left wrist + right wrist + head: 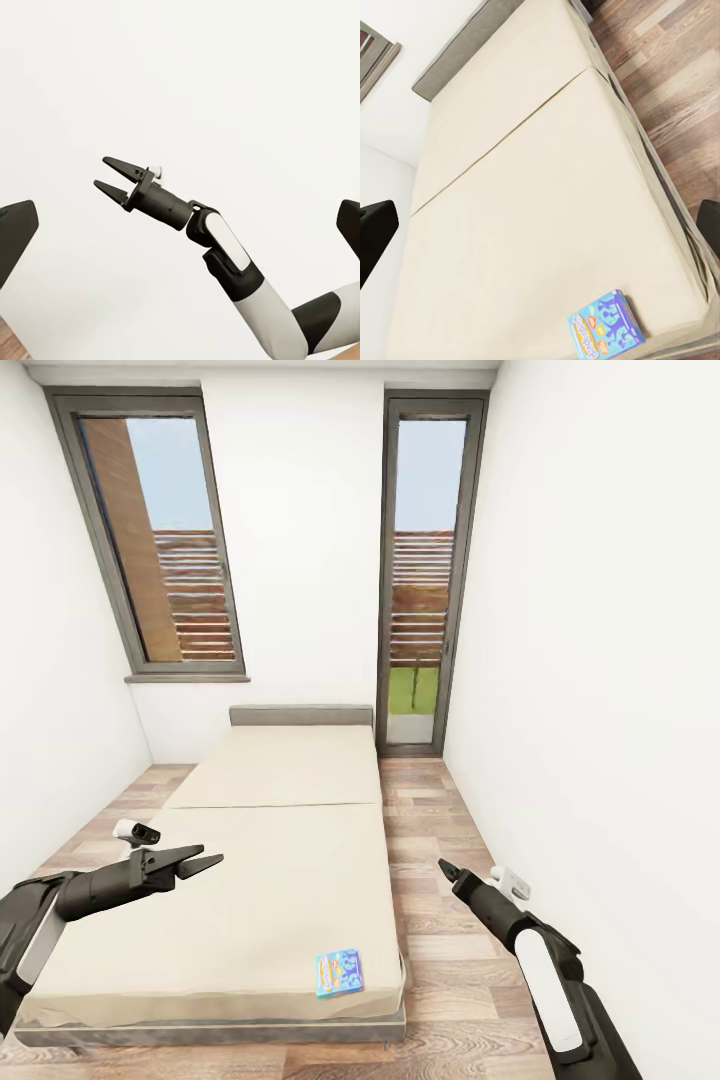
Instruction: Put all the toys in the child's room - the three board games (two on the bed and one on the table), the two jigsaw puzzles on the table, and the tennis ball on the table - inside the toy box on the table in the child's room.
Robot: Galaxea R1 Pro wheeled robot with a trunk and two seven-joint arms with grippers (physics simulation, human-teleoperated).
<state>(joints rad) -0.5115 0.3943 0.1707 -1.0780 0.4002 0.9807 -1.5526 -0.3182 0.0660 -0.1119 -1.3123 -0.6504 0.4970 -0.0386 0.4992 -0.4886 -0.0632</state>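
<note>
On the bed (270,840), near its foot corner, one board game (339,972); left gripper (205,861) and right gripper (109,177) both spread, empty, nothing blocking.

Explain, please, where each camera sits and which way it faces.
Head view: from the head, down over the bed; left end effector and right end effector show.
Left wrist view: toward a white wall, with the right end effector.
Right wrist view: down on the bed.
Head and right wrist views share the board game.

Support: a beige bed (270,830) is set on the wooden floor (440,920).
On it: one board game (339,972) is laid flat near the foot corner.
</note>
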